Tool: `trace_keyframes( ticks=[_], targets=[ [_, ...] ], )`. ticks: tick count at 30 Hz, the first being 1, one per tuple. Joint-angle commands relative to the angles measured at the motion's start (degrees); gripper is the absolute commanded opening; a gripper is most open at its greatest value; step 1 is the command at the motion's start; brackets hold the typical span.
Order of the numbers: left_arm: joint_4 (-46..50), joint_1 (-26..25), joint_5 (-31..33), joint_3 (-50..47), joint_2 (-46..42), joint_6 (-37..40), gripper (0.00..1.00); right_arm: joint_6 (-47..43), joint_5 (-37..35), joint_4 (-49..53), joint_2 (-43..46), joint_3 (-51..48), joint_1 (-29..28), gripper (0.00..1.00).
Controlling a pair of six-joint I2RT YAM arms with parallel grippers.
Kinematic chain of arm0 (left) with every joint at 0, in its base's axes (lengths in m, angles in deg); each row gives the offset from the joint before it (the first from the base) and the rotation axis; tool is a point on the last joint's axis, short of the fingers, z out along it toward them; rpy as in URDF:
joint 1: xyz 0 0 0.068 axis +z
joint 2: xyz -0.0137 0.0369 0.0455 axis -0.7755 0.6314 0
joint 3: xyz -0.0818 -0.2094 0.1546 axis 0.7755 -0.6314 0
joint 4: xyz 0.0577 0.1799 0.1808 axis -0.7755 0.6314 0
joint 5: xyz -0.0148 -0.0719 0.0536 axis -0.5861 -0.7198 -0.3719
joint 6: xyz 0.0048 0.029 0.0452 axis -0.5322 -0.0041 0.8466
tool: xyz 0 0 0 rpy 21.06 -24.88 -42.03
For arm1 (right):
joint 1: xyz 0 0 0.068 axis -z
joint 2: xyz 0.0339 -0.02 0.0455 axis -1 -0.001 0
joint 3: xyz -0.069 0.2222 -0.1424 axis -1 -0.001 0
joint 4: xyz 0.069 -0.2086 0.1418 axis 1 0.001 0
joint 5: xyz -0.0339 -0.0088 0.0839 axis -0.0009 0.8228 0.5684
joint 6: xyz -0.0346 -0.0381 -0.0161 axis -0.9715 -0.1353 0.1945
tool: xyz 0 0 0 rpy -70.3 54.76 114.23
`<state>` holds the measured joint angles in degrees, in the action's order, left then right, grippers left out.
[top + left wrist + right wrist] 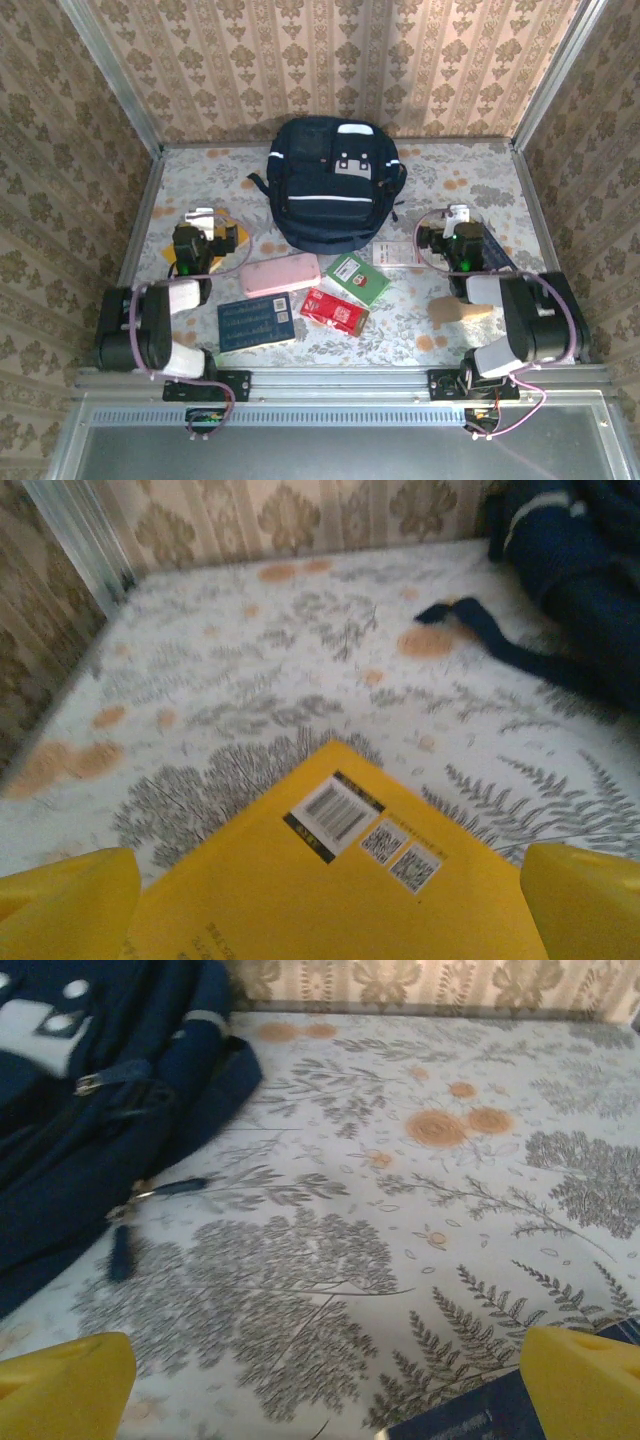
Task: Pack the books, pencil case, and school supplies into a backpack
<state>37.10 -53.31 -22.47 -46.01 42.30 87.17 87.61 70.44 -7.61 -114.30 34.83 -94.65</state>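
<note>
Backpack [335,185] by far wall [330,70] — open tabletop [480,178] L & R.

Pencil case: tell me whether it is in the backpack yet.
Out. The pencil case lies on the table, just in front of the backpack, beside the green pack.

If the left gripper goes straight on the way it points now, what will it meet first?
Probably the yellow book, lying just ahead between the left gripper's open jaws; depth is unclear.
</note>
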Motion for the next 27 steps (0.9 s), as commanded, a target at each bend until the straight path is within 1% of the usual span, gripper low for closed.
trace_keyframes(
  ticks=[1, 2, 3, 5, 8, 9, 10, 11, 12, 13, 14, 16, 17, 18, 19, 20, 21, 22, 23, 24, 26, 27],
  targets=[
    [6.28, -5.04, 5.24, 1.91, -11.21, 3.74, 1.0, -4.45, -3.73, 9.88, 13.8, 4.73, -6.78, 1.0],
    [6.86, -6.95, 5.2, 2.55, -14.42, 4.31, 1.0, -5.57, -5.44, 12.08, 17.4, 6.17, -10.07, 1.0],
    [8.02, -8.59, 4.61, 3.52, -17.67, 4.01, 1.0, -7.85, -8.67, 14.54, 20.37, 7.88, -14.24, 1.0],
    [12.69, -12.21, 3.44, 6.54, -23.83, 2.9, 1.0, -11.66, -13.68, 19.15, 23.89, 12.15, -21.96, 1.0],
    [20.43, -18.69, 1.68, 12.35, -30.05, -0.33, 1.0, -12.31, -16.84, 28.47, 26.32, 19.48, -32.26, 1.0],
    [24.35, -20.86, 0.72, 14.95, -31.41, -1.91, 1.0, -13.0, -19.68, 31.08, 26.39, 21.89, -36.38, 1.0],
    [28.08, -22.93, 0.41, 17.37, -32.03, -2.48, 1.0, -13.84, -23.96, 32.09, 25.97, 23.68, -39.99, 1.0],
    [33.66, -26.0, 2.19, 20.49, -32.18, -3.78, 1.0, -15.29, -30.64, 32.19, 25.03, 25.85, -44.14, 1.0],
    [39.88, -28.24, 5.8, 23.79, -31.62, -6.12, 1.0, -16.73, -36.44, 32.77, 23.62, 28.31, -47.31, 1.0],
    [45.11, -29.64, 8.75, 26.7, -30.77, -9.03, 1.0, -17.13, -39.43, 35.22, 22.64, 30.76, -49.1, 1.0],
    [52.01, -30.05, 10.36, 30.07, -29.38, -13.62, 1.0, -14.85, -39.92, 40.55, 21.99, 34.09, -49.6, 1.0],
    [66.26, -29.32, 12.22, 36.63, -26.44, -23.62, 1.0, -7.46, -37.52, 50.47, 22.64, 38.75, -49.44, 1.0],
    [72.2, -28.66, 13.18, 40.42, -24.81, -28.41, 1.0, -5.17, -33.66, 53.28, 23.9, 39.91, -49.11, 1.0],
    [75.67, -26.99, 9.14, 42.94, -23.81, -27.8, 1.0, -5.35, -26.32, 54.51, 25.46, 39.97, -48.26, 1.0],
    [77.04, -25.21, 5.77, 44.16, -23.34, -27.94, 1.0, -6.55, -20.97, 53.68, 26.66, 39.12, -47.37, 1.0],
    [77.44, -23.28, 4.32, 43.79, -23.45, -32.41, 1.0, -7.27, -18.03, 51.54, 27.93, 37.48, -46.72, 1.0],
    [75.19, -20.64, 0.0, 41.94, -23.97, -35.31, 1.0, -7.77, -16.23, 50.01, 28.38, 36.51, -46.15, 1.0],
    [72.8, -18.71, -3.67, 40.62, -24.41, -37.24, 1.0, -6.66, -16.39, 50.37, 27.82, 36.86, -45.71, 1.0],
    [71.46, -17.51, -6.04, 39.54, -24.26, -39.07, 1.0, -3.73, -17.53, 54.35, 25.62, 39.85, -44.61, 1.0],
    [72.49, -17.0, -6.72, 40.33, -23.02, -39.45, 1.0, -0.36, -18.77, 61.12, 21.65, 44.69, -42.8, 1.0],
    [78.41, -16.92, -6.57, 44.26, -19.0, -38.1, 1.0, 3.79, -18.6, 72.18, 13.92, 53.05, -39.79, 1.0],
    [81.37, -16.96, -6.29, 46.02, -16.67, -37.48, 1.0, 3.2, -18.86, 74.88, 10.81, 55.1, -39.37, 1.0]
  ],
)
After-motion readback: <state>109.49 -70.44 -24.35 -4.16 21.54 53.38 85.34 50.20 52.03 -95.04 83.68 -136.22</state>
